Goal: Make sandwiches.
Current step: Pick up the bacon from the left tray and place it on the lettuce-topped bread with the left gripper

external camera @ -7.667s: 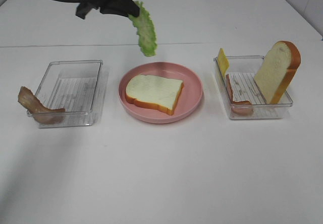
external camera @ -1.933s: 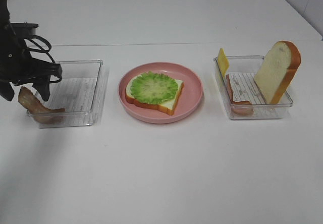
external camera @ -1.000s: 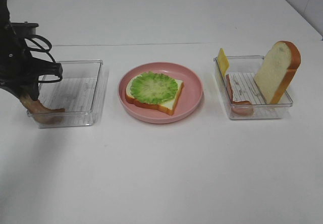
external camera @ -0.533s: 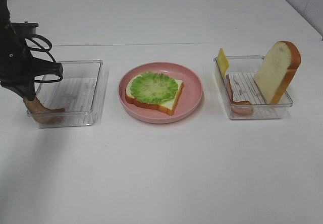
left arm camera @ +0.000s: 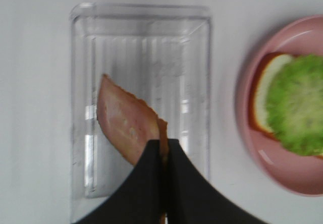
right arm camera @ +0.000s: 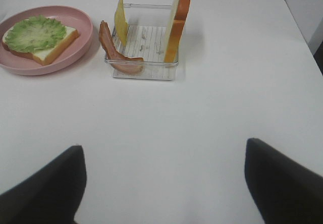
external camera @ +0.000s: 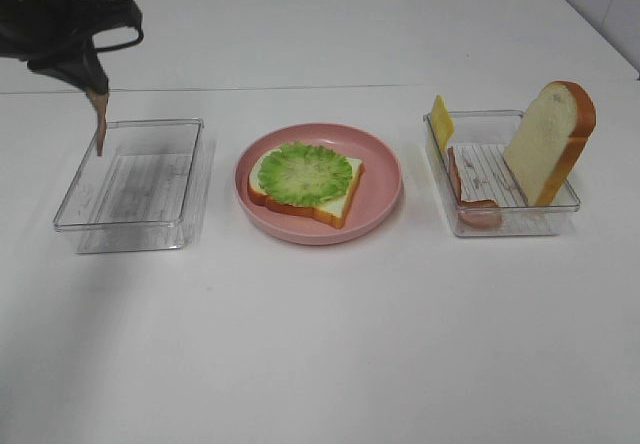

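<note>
Dangling from the pinched-shut left gripper (external camera: 92,84), a bacon strip (external camera: 99,119) hangs over a clear tray's (external camera: 120,227) far left corner. Bare table (external camera: 320,344) separates that tray from the pink plate (external camera: 387,179), where lettuce (external camera: 303,172) covers a bread slice (external camera: 346,180). The right tray (external camera: 512,230) holds cheese (external camera: 441,122), a second strip (external camera: 472,210) and upright bread (external camera: 545,139); the right gripper (right arm camera: 162,146) gapes over open tabletop.

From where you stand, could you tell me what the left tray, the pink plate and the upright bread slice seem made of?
Left tray: clear, glossy hard plastic; the table shows through its ribbed floor. Pink plate: probably plastic, even colour, dull sheen. Upright bread slice: likely foam or plastic toy; leans stiffly, crust evenly orange.
</note>
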Available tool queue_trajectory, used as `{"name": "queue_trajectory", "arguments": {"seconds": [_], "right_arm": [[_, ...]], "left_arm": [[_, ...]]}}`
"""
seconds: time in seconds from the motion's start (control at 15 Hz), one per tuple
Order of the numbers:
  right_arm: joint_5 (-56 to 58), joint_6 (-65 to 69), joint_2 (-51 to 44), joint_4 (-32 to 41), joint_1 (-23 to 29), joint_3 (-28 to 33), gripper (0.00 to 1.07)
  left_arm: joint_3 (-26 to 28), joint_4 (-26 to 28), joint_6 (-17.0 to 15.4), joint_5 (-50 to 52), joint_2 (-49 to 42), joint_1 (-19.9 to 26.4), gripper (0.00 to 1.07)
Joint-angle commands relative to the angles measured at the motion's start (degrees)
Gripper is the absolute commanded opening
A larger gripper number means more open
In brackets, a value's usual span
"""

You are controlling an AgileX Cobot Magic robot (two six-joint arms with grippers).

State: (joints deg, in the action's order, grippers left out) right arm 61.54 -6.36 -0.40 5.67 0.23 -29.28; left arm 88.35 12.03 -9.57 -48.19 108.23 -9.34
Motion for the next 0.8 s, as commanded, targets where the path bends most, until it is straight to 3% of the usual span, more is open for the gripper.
{"name": "queue_trajectory", "arguments": {"seconds": [0.07, 0.13, 0.2, 0.33, 0.6, 0.8], "right_arm": [[-0.6, -0.3, -0.7, -0.2, -0.2, 0.3, 0.8], [-0.6, -0.3, -0.7, -0.2, -0.2, 0.3, 0.8], [-0.6, -0.3, -0.7, -0.2, -0.2, 0.3, 0.8], [-0.6, -0.3, -0.7, -0.2, -0.2, 0.3, 0.8], [-0.6, -0.3, -0.7, -0.2, -0.2, 0.3, 0.8], [-0.6, -0.3, -0.7, -0.2, -0.2, 0.3, 0.8]], "left_arm": [[3.3, 13.2, 6.9, 1.9, -0.5, -0.1, 0.0], [3.6, 20.5, 10.5, 4.0, -0.5, -0.1, 0.0], [3.6, 23.5, 12.8, 4.9, -0.5, -0.1, 0.0], [3.6, 35.0, 20.8, 7.3, 0.2, -1.0, 0.0], [3.6, 53.9, 33.5, 9.1, 6.1, -6.9, 0.0], [3.6, 61.8, 37.5, 9.1, 10.8, -9.5, 0.0]]}}
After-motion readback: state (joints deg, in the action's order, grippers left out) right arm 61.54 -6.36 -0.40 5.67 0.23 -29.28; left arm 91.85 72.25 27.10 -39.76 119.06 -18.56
